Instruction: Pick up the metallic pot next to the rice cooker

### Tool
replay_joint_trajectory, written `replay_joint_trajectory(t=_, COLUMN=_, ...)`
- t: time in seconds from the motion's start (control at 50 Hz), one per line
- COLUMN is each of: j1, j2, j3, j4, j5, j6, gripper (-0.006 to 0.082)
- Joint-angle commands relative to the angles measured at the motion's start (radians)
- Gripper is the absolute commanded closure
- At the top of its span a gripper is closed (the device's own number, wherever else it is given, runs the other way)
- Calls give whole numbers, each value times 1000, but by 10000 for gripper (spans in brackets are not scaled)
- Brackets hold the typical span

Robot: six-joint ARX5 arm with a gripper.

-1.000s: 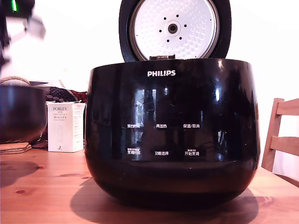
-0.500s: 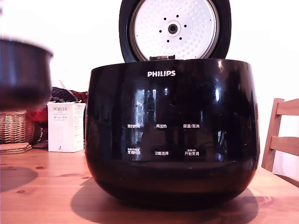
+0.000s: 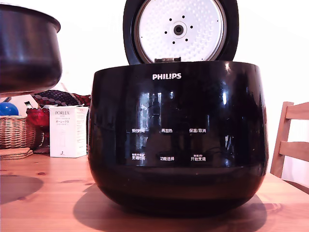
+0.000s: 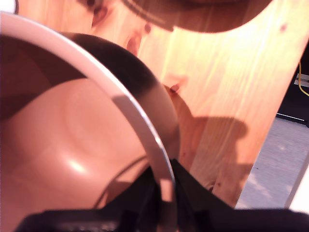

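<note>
The metallic pot, dark with a thin flared rim, hangs in the air at the exterior view's upper left, well above the table and left of the rice cooker. The cooker is large, glossy black and marked PHILIPS, with its round lid standing open. In the wrist view my gripper is shut on the pot's pale rim, one finger inside the bowl and one outside. The pot's inside looks empty. The arm itself does not show in the exterior view.
A wicker basket with a blue ball and a white PORLEX box stand behind on the wooden table. A wooden chair is at the exterior view's right. The wrist view shows the table edge and floor.
The pot has risen from table height to the exterior view's upper left. The basket behind it has come into sight. The cooker has not moved.
</note>
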Motion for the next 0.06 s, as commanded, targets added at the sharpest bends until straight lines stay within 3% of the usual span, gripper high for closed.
replay_joint_trajectory(t=0.0, j1=-2, j2=-19, j3=-4, j4=25, j5=-6, j6=-5, gripper=788)
replay_joint_trajectory(t=0.04, j1=-2, j2=-19, j3=-4, j4=25, j5=-9, j6=-5, gripper=788)
